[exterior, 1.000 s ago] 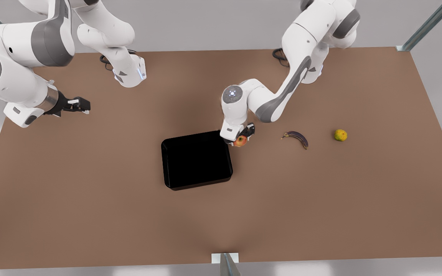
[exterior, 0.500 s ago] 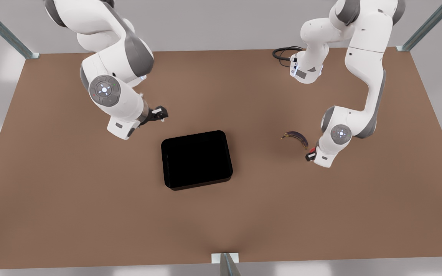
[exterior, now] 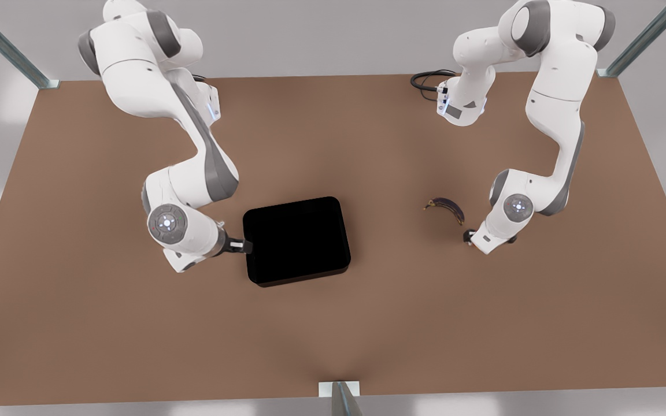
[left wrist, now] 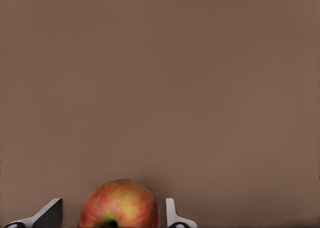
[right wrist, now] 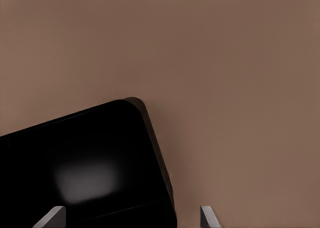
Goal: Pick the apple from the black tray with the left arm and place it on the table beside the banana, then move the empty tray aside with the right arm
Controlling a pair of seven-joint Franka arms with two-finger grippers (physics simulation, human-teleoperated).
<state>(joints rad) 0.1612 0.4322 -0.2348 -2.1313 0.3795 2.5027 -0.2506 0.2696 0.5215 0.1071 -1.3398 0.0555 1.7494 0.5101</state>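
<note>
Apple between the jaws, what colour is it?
Red with yellowish patches, the apple shows best in left wrist view.

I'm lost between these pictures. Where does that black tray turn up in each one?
Front view: the black tray lies mid-table, the right gripper at its edge.
Right wrist view: the tray reaches between the open fingers.
Left wrist view: the left gripper, open, around the apple instead.
Shared landmark: the brown table.

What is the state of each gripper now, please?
Left gripper: open, jaws apart around the apple.
Right gripper: open, jaws straddling the black tray wall.
</note>
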